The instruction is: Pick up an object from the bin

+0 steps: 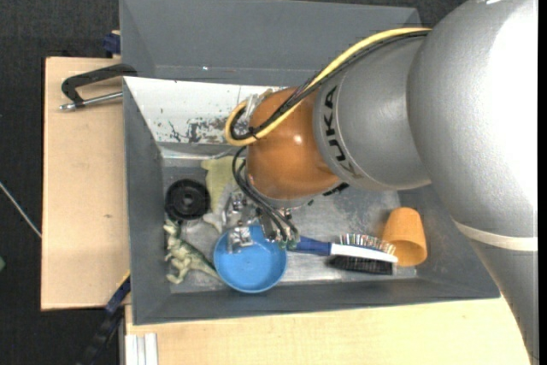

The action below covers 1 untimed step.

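gripper (253, 228) sits low in the front left part of the grey metal bin (144, 184), with its shiny metal tip at the far rim of a round blue bowl (250, 271). whether the tip touches that rim or hangs just above it is not clear. whether the gripper is spread apart or pressed together cannot be told, since its end is a cluster of small bright parts tucked under the orange cover (286, 151) of the wrist. the blue bowl lies open side up on the bin floor, close to the front wall and left of the middle. a brush (355, 254) with a blue handle and dark bristles lies to the right of the bowl, its handle end reaching up to the bowl's right rim. an orange cup (405, 235) lies on its side just beside the brush head, near the right wall. a black round thing (186, 199), like a small wheel, lies behind and to the left of the bowl. a pale toy figure (179, 256) lies in the front left corner, just beside the bowl. a pale yellowish thing (219, 177) lies behind the gripper, partly hidden by the orange cover. the thick grey arm (385, 124) comes in from the right, and a yellow cable (359, 54) runs along its top to the wrist.
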{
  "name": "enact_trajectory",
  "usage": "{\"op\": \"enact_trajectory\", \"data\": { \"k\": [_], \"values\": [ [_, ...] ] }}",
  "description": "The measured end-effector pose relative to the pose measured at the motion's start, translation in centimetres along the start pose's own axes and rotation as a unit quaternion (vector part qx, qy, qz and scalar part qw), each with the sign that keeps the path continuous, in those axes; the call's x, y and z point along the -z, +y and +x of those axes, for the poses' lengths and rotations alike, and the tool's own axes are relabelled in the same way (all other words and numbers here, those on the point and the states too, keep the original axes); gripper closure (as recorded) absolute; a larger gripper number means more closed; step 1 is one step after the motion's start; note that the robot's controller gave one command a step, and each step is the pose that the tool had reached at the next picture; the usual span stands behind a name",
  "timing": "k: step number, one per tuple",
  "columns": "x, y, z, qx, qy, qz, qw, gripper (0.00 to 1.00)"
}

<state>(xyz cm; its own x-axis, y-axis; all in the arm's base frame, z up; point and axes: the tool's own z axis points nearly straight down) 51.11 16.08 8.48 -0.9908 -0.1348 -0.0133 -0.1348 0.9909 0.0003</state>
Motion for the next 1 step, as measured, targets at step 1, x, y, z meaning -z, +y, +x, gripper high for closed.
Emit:
{"op": "enact_trajectory", "data": {
  "k": [1],
  "values": [
    [18.3,1.7,-0.21,0.005,-0.0008,-0.002,1.0,1.0]
  ]
}}
